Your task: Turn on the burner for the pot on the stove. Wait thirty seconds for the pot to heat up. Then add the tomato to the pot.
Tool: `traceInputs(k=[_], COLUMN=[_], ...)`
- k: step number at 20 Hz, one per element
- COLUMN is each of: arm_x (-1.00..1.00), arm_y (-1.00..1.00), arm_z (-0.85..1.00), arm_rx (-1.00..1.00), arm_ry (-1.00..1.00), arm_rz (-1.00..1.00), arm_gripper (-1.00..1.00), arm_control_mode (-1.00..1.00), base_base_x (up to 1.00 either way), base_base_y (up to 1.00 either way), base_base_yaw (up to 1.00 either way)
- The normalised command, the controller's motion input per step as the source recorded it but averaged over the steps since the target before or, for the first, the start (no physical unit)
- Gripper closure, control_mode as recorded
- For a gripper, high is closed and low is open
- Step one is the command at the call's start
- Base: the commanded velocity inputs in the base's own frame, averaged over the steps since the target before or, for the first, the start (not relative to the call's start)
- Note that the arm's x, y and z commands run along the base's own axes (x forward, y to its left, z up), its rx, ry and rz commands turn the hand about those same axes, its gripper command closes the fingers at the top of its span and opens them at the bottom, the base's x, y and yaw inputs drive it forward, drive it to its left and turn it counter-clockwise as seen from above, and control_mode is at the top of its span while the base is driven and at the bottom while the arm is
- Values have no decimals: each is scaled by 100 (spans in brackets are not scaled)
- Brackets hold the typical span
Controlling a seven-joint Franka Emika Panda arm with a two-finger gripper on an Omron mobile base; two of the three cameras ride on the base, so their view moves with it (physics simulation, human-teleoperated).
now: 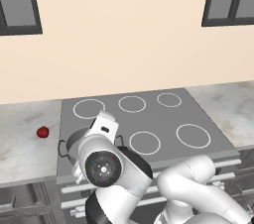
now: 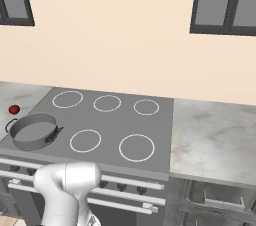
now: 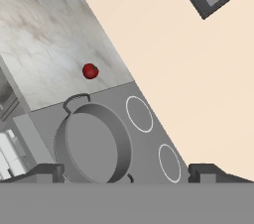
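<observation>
An empty pot (image 2: pixel 34 130) sits on the stove's (image 2: pixel 115 120) front-left ring. The tomato (image 1: pixel 43 132) rests on the tabletop (image 1: pixel 25 134) beside it. The end effector (image 3: pixel 126 172), spread and empty, hovers above the pot. It should probably descend to the front knob for that ring.

pot (image 2: pixel 33 131): grey metal all over, darker inside, with dark loop handles
tomato (image 3: pixel 90 71): red, with a darker top
stove (image 2: pixel 115 120): flat mid-grey top marked with white ring outlines; dark knobs and pale bars on the front
counter (image 2: pixel 215 137): pale marbled stone, off-white with brownish-grey veins
wall (image 1: pixel 119 39): plain peach-cream
cabinets (image 2: pixel 225 2): dark charcoal frames around grey panels
arm (image 1: pixel 111 166): glossy white with dark joints
</observation>
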Motion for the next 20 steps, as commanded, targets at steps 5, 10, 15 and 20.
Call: traceInputs(k=[5, 10, 15, 20], arm_x=[0, 0, 0, 0], arm_y=[0, 0, 0, 0], arm_z=[0, 0, 0, 0], arm_rx=[0, 0, 0, 0], arm_ry=[0, 0, 0, 0], arm_rz=[0, 0, 0, 0], arm_gripper=[-100, -100, -100, -100], arm_control_mode=[-100, -100, -100, -100], base_base_x=[0, 0, 0, 0], base_base_y=[0, 0, 0, 0], base_base_yaw=[0, 0, 0, 0])
